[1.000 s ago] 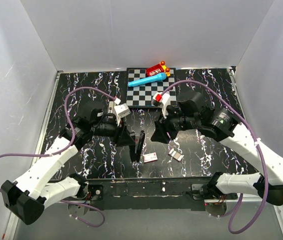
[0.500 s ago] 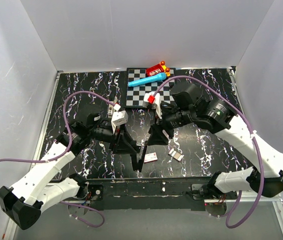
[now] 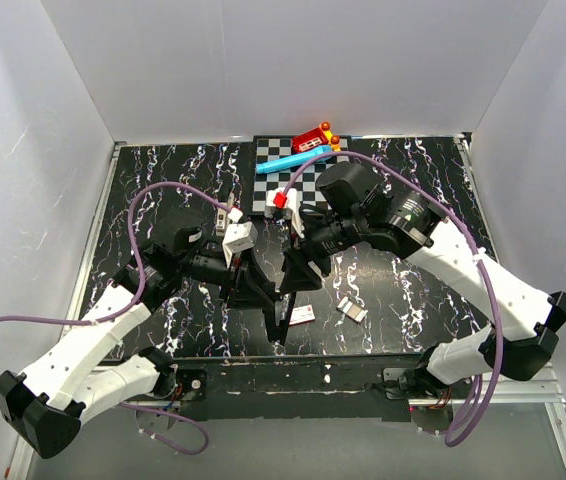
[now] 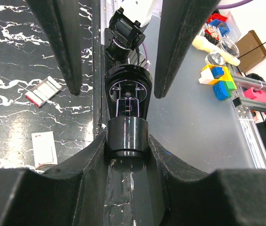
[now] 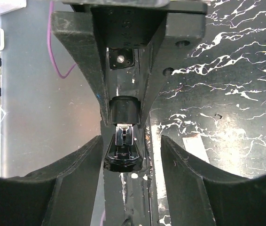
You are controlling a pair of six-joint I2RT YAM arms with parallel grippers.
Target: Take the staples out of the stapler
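The black marbled surface [image 3: 163, 190] carries a checkered mat [image 3: 273, 192] at its far edge, with a blue marker [image 3: 296, 160] and a red toy [image 3: 315, 137] on it. Near the front middle, the left end effector [image 4: 126, 147] clamps the dark stapler [image 4: 128, 94] along its sides. The right end effector [image 5: 128, 150] is spread wide, straddling the stapler's free end without touching it. Just beside them lie a pink-and-white box [image 3: 300, 315], its print too small to read, and a small grey strip [image 3: 352, 310].
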